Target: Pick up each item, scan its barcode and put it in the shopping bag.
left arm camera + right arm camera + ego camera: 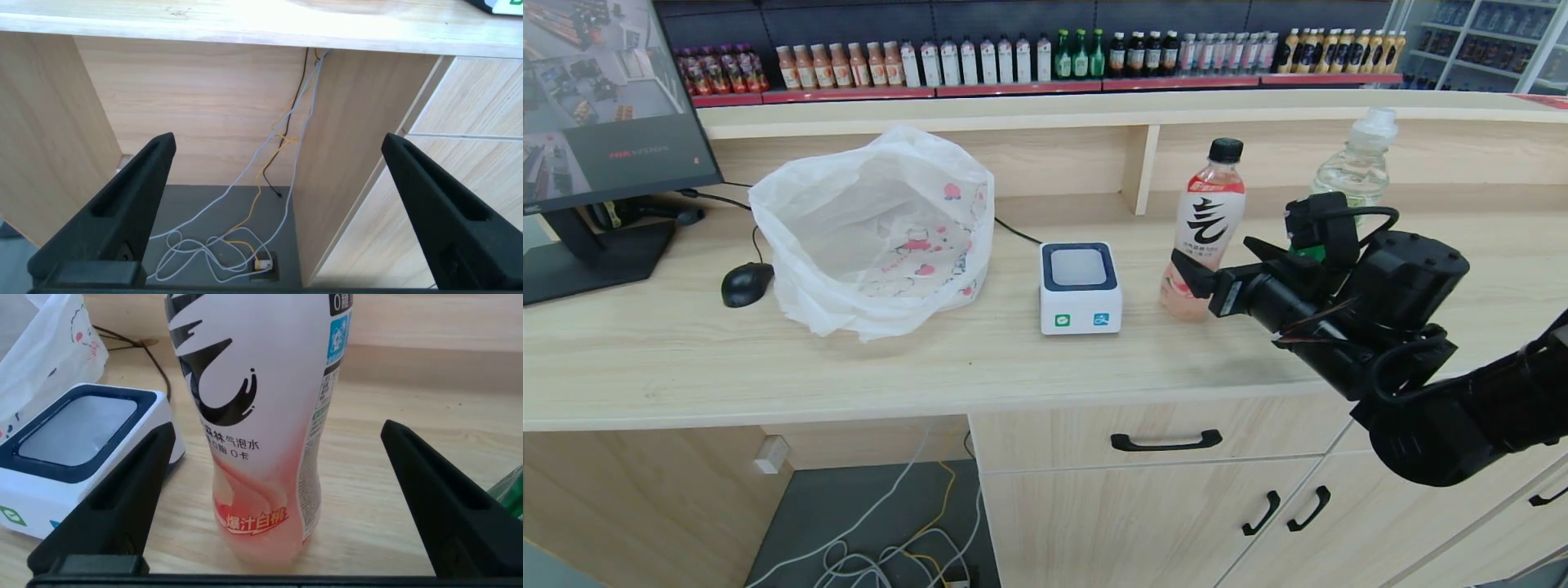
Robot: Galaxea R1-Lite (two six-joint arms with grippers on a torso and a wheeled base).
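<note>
Pink drink bottle [1210, 220] stands upright on the counter [931, 359], right of centre in the head view, just right of the white scanner [1080, 287]. Right gripper [276, 437] is level with the bottle's lower half, fingers spread wide, one to each side and clear of it. Clear bottle [1357, 163] stands behind, upper right. Shopping bag [874, 229] is open, left of centre. Mouse [746, 283] and monitor [605, 90] at far left. Left gripper [278, 143] has its fingers apart, facing cables [237, 245] under the counter.
</note>
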